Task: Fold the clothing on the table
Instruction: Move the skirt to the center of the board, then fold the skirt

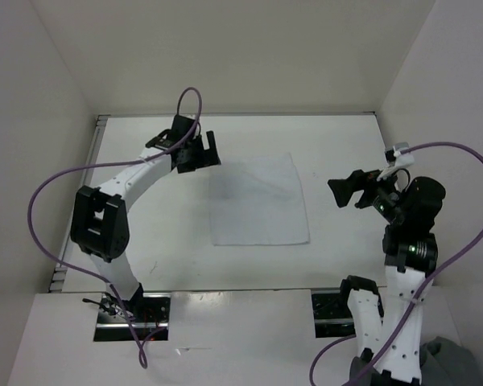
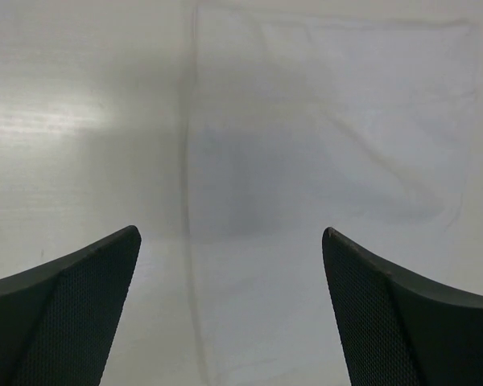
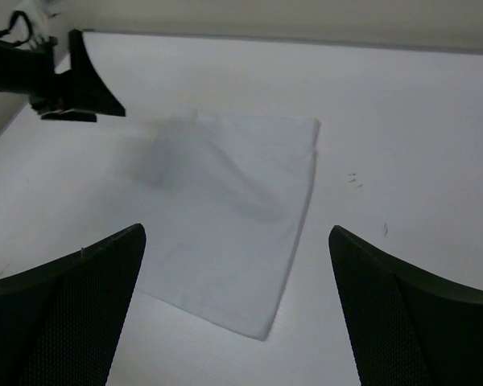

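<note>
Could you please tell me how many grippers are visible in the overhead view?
2. The left gripper is at the far left corner of the clothing; the right gripper is off its right edge, apart from it. None seems hidden.

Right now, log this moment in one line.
white cloth flat on table | left gripper open over its edge | right gripper open

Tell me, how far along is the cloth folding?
Done: the clothing lies flat on the table, one edge looking doubled, perhaps a fold. In hand: nothing; the left gripper and right gripper are open and empty. Left: possibly more folds; I cannot tell.
</note>
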`<action>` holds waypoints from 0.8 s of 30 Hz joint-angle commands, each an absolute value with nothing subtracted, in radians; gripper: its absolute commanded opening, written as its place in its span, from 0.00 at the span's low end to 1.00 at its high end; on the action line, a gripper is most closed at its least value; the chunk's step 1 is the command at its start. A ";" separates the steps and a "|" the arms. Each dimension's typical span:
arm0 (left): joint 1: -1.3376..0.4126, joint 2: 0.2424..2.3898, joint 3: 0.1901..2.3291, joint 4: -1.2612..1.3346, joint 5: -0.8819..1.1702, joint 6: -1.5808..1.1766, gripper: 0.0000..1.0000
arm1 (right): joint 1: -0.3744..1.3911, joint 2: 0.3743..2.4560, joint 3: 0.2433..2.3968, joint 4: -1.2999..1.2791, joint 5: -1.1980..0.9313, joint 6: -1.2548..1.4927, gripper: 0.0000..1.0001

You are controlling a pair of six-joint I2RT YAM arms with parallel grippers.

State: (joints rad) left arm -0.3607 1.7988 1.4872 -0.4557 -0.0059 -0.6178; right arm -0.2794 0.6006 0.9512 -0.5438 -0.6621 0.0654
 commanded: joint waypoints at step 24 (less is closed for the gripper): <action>-0.480 1.592 1.005 -0.336 0.288 -0.621 0.94 | -0.219 1.420 1.091 -0.825 -0.594 -0.488 0.99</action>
State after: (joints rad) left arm -0.4812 1.5677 0.9691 -0.3607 0.2672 -0.6319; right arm -0.2527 1.3495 1.0679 -0.8013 -0.5983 -0.4541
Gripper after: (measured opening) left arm 0.944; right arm 0.990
